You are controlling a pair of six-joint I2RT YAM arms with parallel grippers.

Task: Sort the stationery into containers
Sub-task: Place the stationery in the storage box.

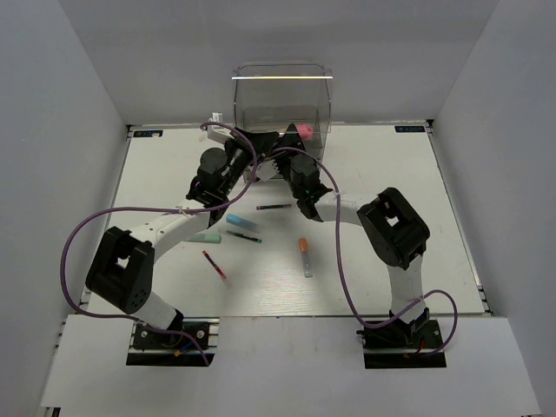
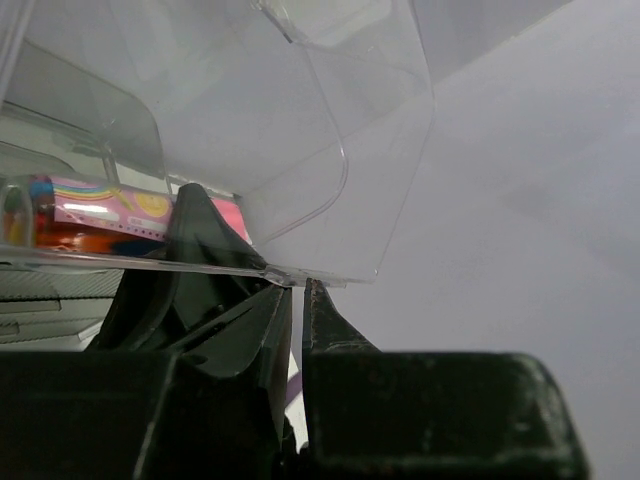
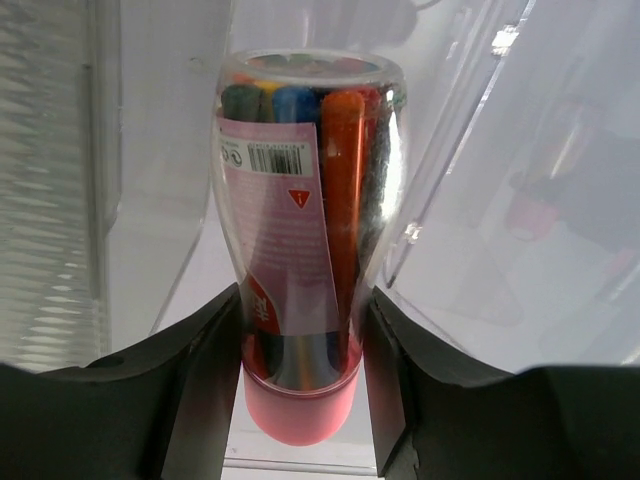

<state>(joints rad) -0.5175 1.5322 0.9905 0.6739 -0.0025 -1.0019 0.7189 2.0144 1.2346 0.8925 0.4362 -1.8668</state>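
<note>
Centrally, the chunky pink tube point(image 3: 300, 250) sat clamped in the right gripper point(image 3: 303, 300), at the front of the clear box point(image 1: 282, 87). The left gripper point(image 2: 297, 285) was fully closed at a drawer lip point(image 2: 330, 275). Hazard: premature release could let the round tube roll out, and off-centre entry could strike the wall.

clear box point(image 1: 282, 97): 1 | pink tube point(image 3: 290, 230): 1 | loose pens/markers point(image 1: 304, 256): maybe 6

My left end effector point(image 2: 300, 290) and right end effector point(image 3: 305, 295), the latter gripping the chunky pink tube point(image 3: 300, 200), crowd the clear box point(image 1: 282, 95) front; nothing else fits there. Scattered pens point(image 1: 246, 236) obstruct the middle of the counter point(image 1: 434, 217); I could pass along its right side. Purple cables point(image 1: 338, 234) arc beside each arm.
</note>
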